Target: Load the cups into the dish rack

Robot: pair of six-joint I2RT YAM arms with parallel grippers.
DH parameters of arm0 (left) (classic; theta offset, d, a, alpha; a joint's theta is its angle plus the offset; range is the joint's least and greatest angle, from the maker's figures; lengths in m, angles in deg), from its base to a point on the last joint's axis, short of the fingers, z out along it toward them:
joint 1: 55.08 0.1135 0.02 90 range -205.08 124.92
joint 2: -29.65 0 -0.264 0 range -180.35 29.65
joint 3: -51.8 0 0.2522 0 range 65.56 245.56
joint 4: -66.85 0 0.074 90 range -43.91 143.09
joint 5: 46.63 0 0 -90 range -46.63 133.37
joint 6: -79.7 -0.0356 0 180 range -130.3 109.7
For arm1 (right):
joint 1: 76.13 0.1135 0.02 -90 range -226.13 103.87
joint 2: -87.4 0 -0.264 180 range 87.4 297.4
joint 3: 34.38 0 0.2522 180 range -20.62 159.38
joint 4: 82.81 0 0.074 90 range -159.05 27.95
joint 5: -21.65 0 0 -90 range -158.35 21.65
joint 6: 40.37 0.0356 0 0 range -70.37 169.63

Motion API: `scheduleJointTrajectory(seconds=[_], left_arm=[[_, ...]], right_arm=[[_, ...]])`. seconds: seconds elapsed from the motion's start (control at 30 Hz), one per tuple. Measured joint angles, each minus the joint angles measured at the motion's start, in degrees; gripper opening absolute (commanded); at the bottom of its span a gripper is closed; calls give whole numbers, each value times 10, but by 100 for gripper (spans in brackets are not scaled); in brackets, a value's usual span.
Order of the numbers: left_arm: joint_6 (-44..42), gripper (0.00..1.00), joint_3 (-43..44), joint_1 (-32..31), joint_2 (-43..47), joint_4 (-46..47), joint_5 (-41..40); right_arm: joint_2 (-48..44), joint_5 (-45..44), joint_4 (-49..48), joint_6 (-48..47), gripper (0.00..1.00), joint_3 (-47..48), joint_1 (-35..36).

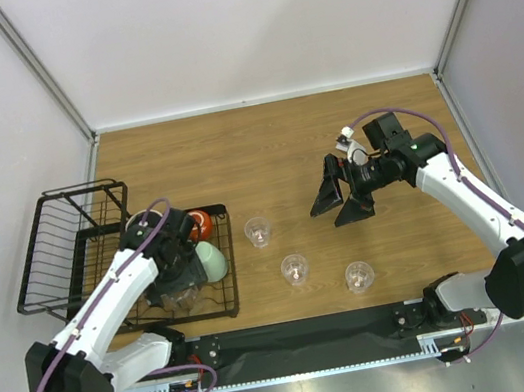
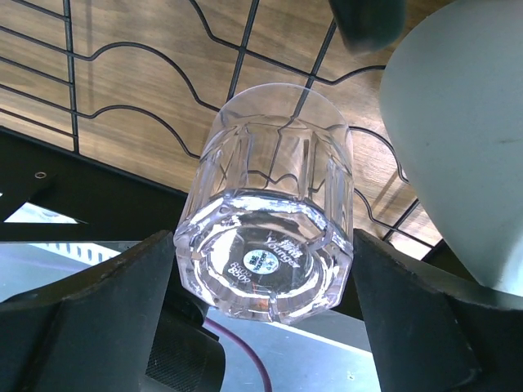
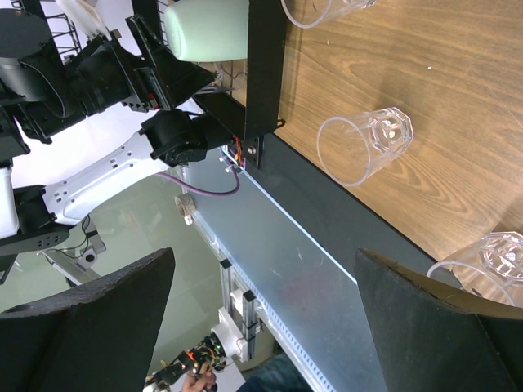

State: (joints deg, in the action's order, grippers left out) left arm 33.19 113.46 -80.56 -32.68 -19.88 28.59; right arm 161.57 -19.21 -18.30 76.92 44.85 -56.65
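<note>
Upturned clear tumbler point(image 2: 270, 220), clamped in the left gripper point(image 2: 263, 245), rests on the dish rack point(image 1: 59, 254) by the bench's left edge, with a mint-green cup point(image 2: 458, 147) crowding it. The right gripper point(image 1: 340, 205) hangs spread and empty; three tumblers point(image 1: 295, 268) stand near the front edge.

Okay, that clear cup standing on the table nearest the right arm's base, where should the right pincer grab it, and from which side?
Take the clear cup by its side wall just below the rim, coming from above with the open right pincer. It stands upright, mouth up, apart from its neighbour, so both sides look free for a finger.
</note>
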Motion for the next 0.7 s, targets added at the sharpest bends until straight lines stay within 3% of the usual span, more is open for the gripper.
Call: scheduleJointTrajectory(seconds=[0.27,0.7], left_arm=[[1,91,9,0,16,-14,1],[5,88,111,0,46,-40,22]], right_arm=[[-12,0,0,1,100,0,2],[-15,-30,-2,16,96,-2,37]])
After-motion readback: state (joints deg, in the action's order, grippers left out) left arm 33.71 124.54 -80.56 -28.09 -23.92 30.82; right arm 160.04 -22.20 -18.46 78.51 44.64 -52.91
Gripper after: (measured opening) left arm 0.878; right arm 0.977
